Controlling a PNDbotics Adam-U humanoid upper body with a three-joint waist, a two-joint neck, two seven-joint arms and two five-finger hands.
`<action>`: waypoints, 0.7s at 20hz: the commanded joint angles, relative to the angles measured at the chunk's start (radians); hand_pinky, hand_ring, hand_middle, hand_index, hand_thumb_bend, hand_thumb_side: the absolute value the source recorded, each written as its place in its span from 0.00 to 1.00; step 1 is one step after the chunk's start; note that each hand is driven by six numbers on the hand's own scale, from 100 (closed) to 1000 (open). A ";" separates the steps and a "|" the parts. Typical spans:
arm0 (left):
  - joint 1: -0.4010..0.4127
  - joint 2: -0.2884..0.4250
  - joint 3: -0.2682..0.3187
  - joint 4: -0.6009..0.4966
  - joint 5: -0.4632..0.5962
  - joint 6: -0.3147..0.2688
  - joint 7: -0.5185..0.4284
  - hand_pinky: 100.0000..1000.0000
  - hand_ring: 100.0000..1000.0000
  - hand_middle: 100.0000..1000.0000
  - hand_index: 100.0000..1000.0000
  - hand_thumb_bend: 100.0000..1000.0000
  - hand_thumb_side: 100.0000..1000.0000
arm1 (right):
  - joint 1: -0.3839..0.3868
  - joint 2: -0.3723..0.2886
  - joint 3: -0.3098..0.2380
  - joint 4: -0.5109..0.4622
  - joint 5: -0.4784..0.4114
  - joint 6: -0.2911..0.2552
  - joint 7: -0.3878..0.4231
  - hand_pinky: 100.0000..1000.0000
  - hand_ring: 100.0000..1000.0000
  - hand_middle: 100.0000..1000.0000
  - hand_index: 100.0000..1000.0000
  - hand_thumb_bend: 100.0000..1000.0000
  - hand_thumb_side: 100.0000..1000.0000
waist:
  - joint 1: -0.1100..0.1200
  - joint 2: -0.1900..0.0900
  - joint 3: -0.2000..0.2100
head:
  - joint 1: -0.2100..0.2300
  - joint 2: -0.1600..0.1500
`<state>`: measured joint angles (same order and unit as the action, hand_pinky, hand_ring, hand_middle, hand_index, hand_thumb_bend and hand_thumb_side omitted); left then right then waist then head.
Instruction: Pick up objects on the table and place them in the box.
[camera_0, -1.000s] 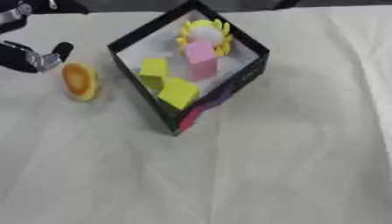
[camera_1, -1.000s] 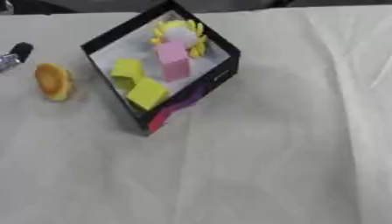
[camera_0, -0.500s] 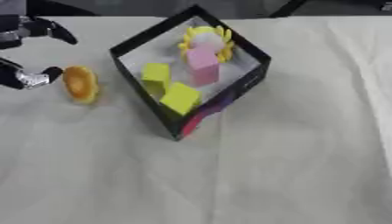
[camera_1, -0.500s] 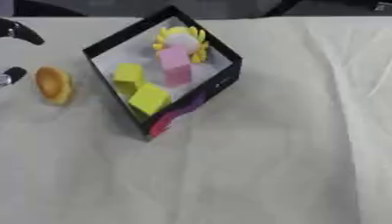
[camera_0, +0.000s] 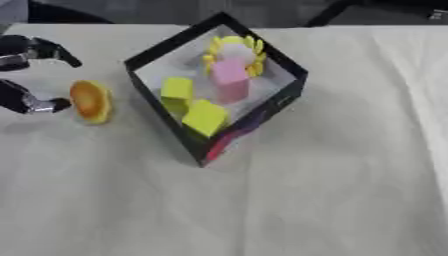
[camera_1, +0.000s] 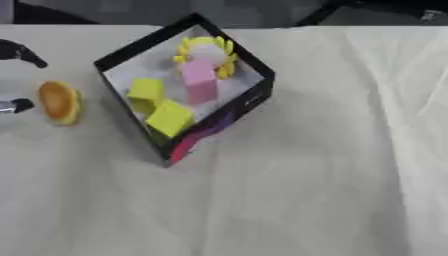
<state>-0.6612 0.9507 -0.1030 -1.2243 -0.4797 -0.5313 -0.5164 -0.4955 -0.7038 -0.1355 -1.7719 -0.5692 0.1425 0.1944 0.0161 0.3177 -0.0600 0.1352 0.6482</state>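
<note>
An orange oval thing (camera_0: 90, 102) lies on the white cloth just left of the black box (camera_0: 282, 98). Inside the box sit a yellow petalled ring (camera_0: 234, 47), a pink block (camera_0: 230, 80) and two yellow-green blocks (camera_0: 204, 116). My left hand (camera_0: 24, 100) comes in at the left edge, open. One finger (camera_0: 52, 50) reaches above the orange thing, and another stops just short of its left side. Nothing is held. My right hand shows in neither view.
The box stands turned like a diamond, one corner pointing toward me. Wrinkled white cloth (camera_1: 332, 190) covers the table to the right of the box and in front of it. Dark shapes lie beyond the table's far edge.
My left hand has moved lower, its fingers still spread apart. The orange thing and the box have stayed put.
</note>
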 joint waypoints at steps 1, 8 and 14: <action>-0.024 0.019 0.001 0.014 -0.040 -0.017 0.030 0.89 0.90 0.77 0.90 0.31 0.54 | -0.010 -0.031 -0.014 -0.002 0.010 -0.001 0.004 0.98 0.70 0.60 0.80 0.00 0.48 | -0.012 -0.013 -0.001 | 0.002 -0.012; -0.042 -0.002 -0.002 0.054 -0.085 -0.041 0.028 0.90 0.91 0.78 0.92 0.35 0.72 | -0.015 -0.029 -0.014 -0.001 0.017 -0.003 0.008 0.98 0.70 0.60 0.80 0.00 0.48 | -0.013 0.002 -0.013 | 0.002 -0.014; -0.057 -0.016 -0.002 0.083 -0.150 -0.051 0.045 0.90 0.91 0.79 0.92 0.41 0.72 | -0.019 -0.027 -0.014 0.000 0.024 -0.003 0.011 0.98 0.70 0.60 0.80 0.00 0.48 | -0.013 0.018 -0.021 | 0.006 -0.020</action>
<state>-0.7001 0.9091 -0.1141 -1.1404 -0.6159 -0.5780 -0.4773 -0.5016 -0.7038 -0.1355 -1.7663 -0.5498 0.1417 0.2029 0.0161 0.3405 -0.0805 0.1381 0.6400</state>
